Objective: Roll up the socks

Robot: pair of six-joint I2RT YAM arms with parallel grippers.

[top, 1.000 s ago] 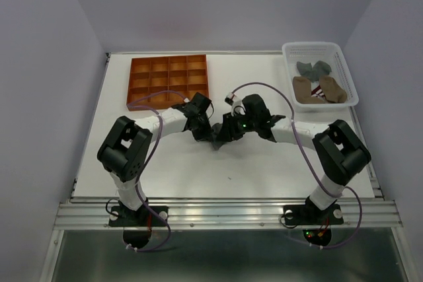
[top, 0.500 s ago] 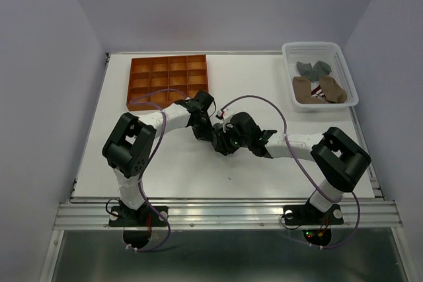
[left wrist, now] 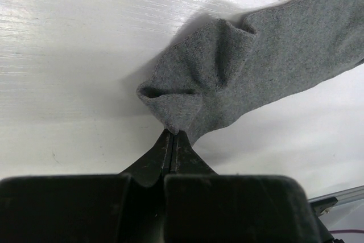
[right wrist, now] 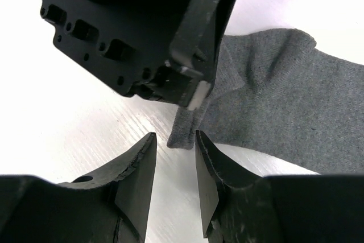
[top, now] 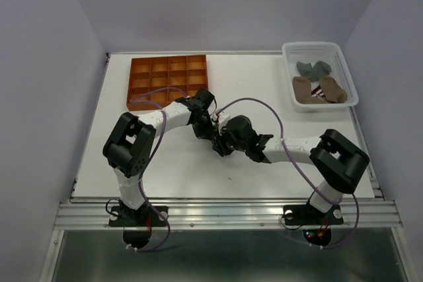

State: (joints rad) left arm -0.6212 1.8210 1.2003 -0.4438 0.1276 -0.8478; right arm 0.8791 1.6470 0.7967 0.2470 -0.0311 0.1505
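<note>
I saw the left gripper (left wrist: 172, 136) clenched on a bunched edge of a grey sock (left wrist: 244, 72), which lay on the white table (top: 165, 176) near its middle; the right gripper (right wrist: 174, 138) hung just beside that same edge, its jaws apart and grasping nothing; the other socks (top: 318, 85), grey and tan, lay in the white basket (top: 310, 45) at the far right corner; an orange compartment tray (top: 168, 58) sat at the far left.

Both arms are bending inward over the white table (top: 185, 176), holding the left tool (top: 209, 133) and right tool (top: 223, 144) close together mid-table, while grey and tan socks (top: 312, 68) are lying in the white basket (top: 310, 45) at the far right corner.
</note>
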